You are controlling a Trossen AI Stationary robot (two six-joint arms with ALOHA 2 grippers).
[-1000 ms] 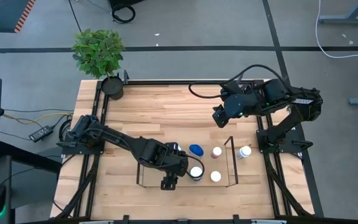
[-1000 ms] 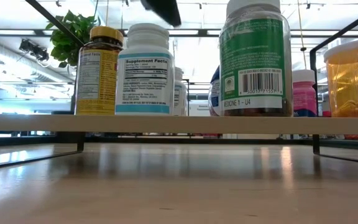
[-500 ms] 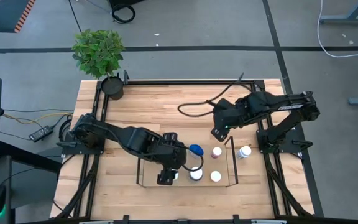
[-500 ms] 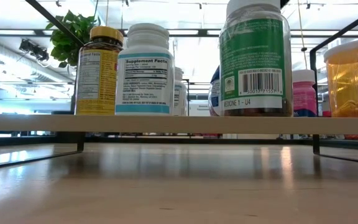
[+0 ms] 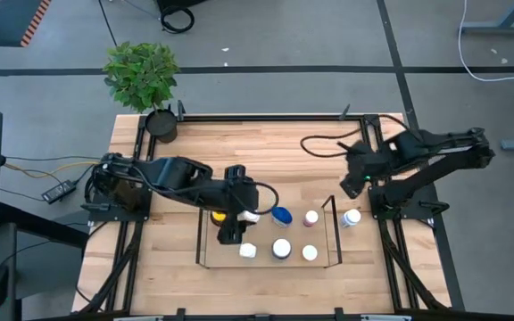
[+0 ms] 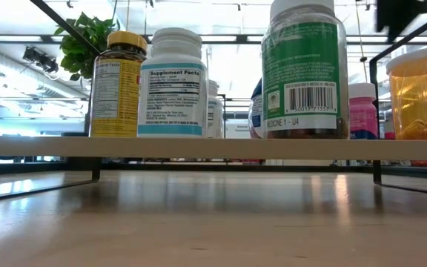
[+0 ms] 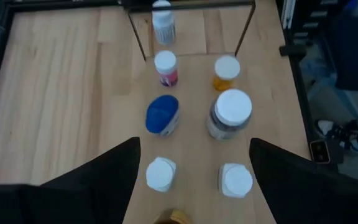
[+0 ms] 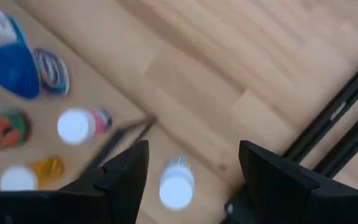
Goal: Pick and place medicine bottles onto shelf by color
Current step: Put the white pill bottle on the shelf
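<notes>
The black wire shelf (image 5: 333, 234) holds several medicine bottles: a yellow-lidded amber jar (image 5: 219, 216), a blue-capped one (image 5: 281, 215), a pink one (image 5: 310, 218) and white-capped ones (image 5: 248, 251). One white-capped bottle (image 5: 352, 218) stands on the table just right of the shelf. My left gripper (image 5: 230, 229) hovers open and empty above the shelf's left part, over the yellow lid (image 7: 171, 216). My right gripper (image 5: 353, 185) is open and empty by the table's right edge, high above the lone white bottle (image 8: 176, 183).
A potted green plant (image 5: 143, 76) stands at the table's far left corner. The black table frame (image 5: 266, 116) runs along the edges. Bare wood lies far of the shelf. In the low view the bottles stand in a row on the shelf board (image 6: 213, 148).
My left gripper has drawn back from the shelf's near left part toward the far side, and a white-capped bottle now stands uncovered where it was. My right gripper has swung from over the table's middle toward the right edge.
</notes>
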